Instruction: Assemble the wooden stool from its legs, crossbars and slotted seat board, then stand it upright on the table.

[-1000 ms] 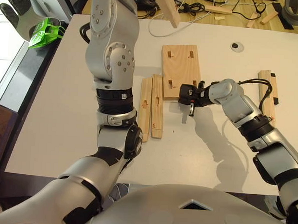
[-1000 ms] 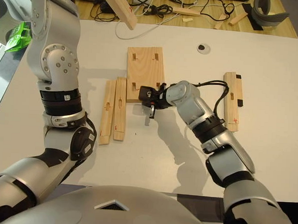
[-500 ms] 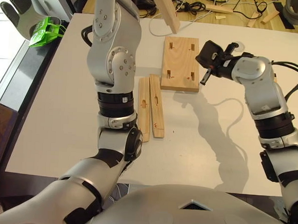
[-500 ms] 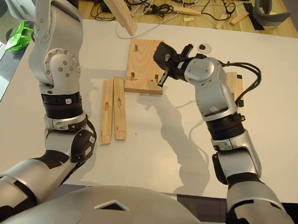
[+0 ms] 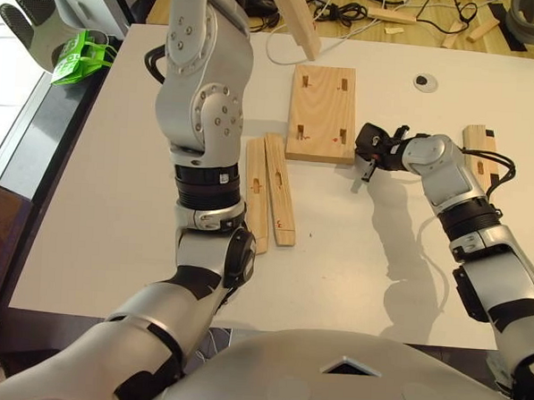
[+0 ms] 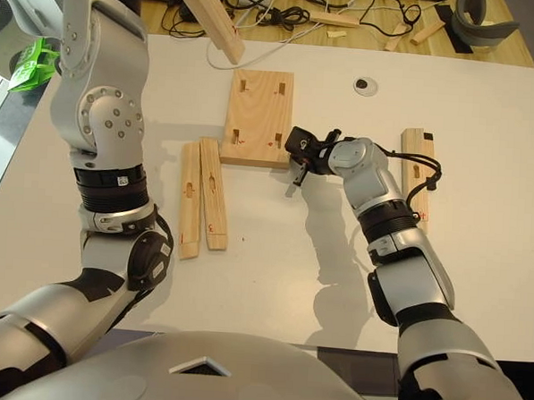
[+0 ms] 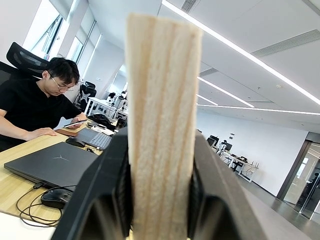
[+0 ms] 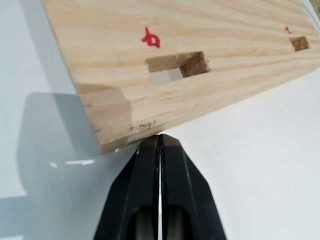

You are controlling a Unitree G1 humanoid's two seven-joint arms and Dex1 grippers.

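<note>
While the left gripper point(image 7: 161, 165) clamps a wooden leg point(image 7: 162, 75) firmly between both fingers and holds it high over the far edge of the white table point(image 5: 105, 209), the right gripper point(image 8: 160, 145) sits low on the tabletop with its fingers pressed flat together and nothing between them; their joined tips meet the near right corner of the slotted seat board point(image 5: 324, 104), though whether they touch the wood or stop just short cannot be told. The board lies flat with its four slots facing up, red marks beside them; that face is the one the legs must enter, so it appears laid out for fitting. Closed fingers make a blunt pusher rather than a grasp; the likely purpose is to nudge or square the board, not to lift it. The raised leg is kept clear of the working area, probably waiting for a slot to be presented.

Two slotted wooden bars point(image 5: 269, 191) lie side by side just left of the board's near corner; another bar with dark tape point(image 5: 478, 153) lies well to the board's right, beside the right forearm. No joint is made yet; the assembly looks to be at its start.
</note>
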